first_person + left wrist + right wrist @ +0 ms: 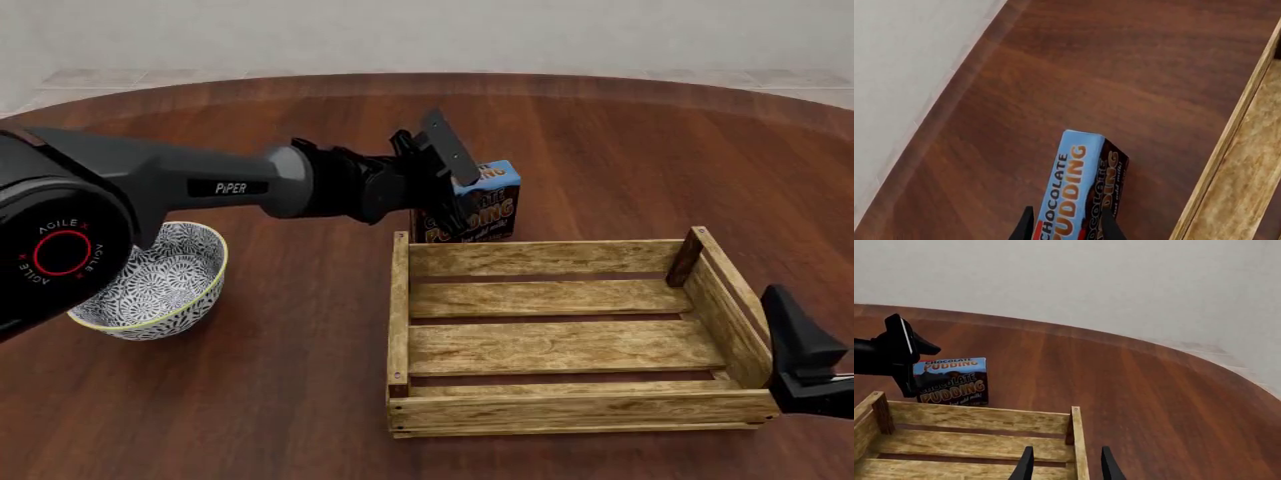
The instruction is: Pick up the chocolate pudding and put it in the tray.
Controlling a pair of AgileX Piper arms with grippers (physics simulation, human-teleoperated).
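The chocolate pudding (487, 205) is a small carton with a blue top and a brown front. It stands upright on the table just behind the far wall of the tray (534, 258), a shallow crate of light wooden slats. My left gripper (461, 180) reaches in from the left, and its fingers straddle the carton's near end. In the left wrist view the carton (1074, 185) fills the gap between the fingers (1026, 227), and the jaws stand as wide as the right gripper's. My right gripper (801, 345) is open and empty at the tray's near right corner.
A round blue-and-white patterned bowl (160, 275) sits left of the tray, under my left arm. The table's round far edge and a pale floor lie behind the carton. The right wrist view shows the tray's right wall (1077, 440) between my right fingers.
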